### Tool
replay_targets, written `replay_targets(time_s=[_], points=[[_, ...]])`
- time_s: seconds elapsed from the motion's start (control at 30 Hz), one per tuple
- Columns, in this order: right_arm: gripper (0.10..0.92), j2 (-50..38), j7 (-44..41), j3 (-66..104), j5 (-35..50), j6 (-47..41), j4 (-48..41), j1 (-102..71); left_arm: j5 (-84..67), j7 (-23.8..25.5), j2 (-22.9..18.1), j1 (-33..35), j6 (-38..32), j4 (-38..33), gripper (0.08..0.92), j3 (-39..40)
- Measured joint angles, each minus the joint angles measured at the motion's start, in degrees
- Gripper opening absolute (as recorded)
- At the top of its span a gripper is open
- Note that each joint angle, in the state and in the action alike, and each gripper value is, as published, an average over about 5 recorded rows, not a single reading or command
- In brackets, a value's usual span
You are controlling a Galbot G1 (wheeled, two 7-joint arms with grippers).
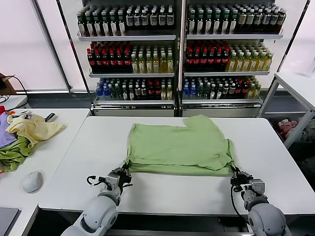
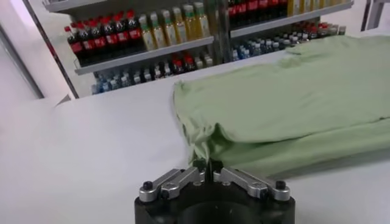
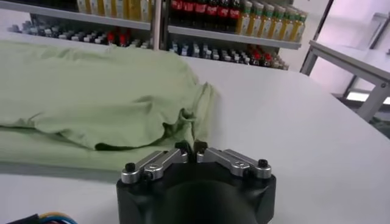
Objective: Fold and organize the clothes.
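Note:
The light green polo shirt (image 1: 177, 145) lies on the white table (image 1: 197, 191), plain side up and doubled over along its near edge; collar, buttons and graphic are hidden. My left gripper (image 1: 123, 174) is at the shirt's near left corner, shut on the fabric; the left wrist view shows the jaws (image 2: 206, 164) pinching the bunched corner of the shirt (image 2: 286, 103). My right gripper (image 1: 235, 173) is at the near right corner, shut on the hem; the right wrist view shows the jaws (image 3: 191, 147) closed on the shirt's edge (image 3: 91, 91).
A side table on the left holds a pale yellow garment (image 1: 32, 129), a darker green cloth (image 1: 12, 156) and a white mouse (image 1: 33, 181). Shelves of bottles (image 1: 177, 54) stand behind the table. Another white table (image 1: 298, 86) stands at the far right.

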Motion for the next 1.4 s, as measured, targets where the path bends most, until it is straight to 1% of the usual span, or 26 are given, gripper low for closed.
replay_targets(time_s=[0.33,0.43,0.5,0.57,0.7,0.8,0.97,1.1,1.23,1.33,1.4], points=[[0.155,-0.09,-1.22,2.31,-3.04,-0.13,7.47,-9.33,2.04,0.37,2.69,13.76,-0.11,-10.66,0.109,-4.07],[0.212,0.01,-1.51,2.62,-4.24,0.08,9.01,-10.95,2.88,0.60,3.24,16.98,-0.03,-12.73,0.109,-4.73],[0.271,0.06,-1.38,2.91,-4.70,0.75,9.96,-11.66,3.43,0.77,3.54,18.64,0.01,-13.80,0.110,-5.04],[0.331,0.01,-1.08,3.23,-4.92,1.86,10.82,-12.15,3.85,0.89,3.75,19.96,0.04,-14.84,0.129,-5.41],[0.443,-0.42,-0.31,3.54,-4.70,4.31,12.04,-12.41,4.36,0.93,4.26,21.72,0.04,-16.93,0.224,-6.36],[0.530,-1.01,0.32,3.40,-4.01,5.45,12.33,-11.68,4.37,0.83,4.85,22.28,0.00,-18.06,0.310,-7.13],[0.677,-2.42,1.66,1.99,-2.04,5.98,11.28,-7.40,3.04,0.27,6.11,21.05,-0.09,-18.39,0.457,-8.11],[0.776,-3.74,2.93,-0.82,0.12,5.18,8.08,-0.54,0.78,-0.10,6.83,17.26,-0.09,-16.68,0.570,-7.95],[0.818,-4.42,3.82,-5.00,1.97,3.74,2.94,8.17,-1.97,-0.51,6.78,11.13,-0.07,-12.72,0.691,-6.90],[0.822,-4.50,4.15,-8.41,3.12,2.72,-1.62,14.94,-4.07,-0.79,6.37,5.58,-0.06,-8.74,0.770,-5.56],[0.822,-4.45,4.24,-10.58,3.86,2.07,-4.85,19.20,-5.27,-0.91,5.94,1.76,-0.06,-5.76,0.801,-4.46]])
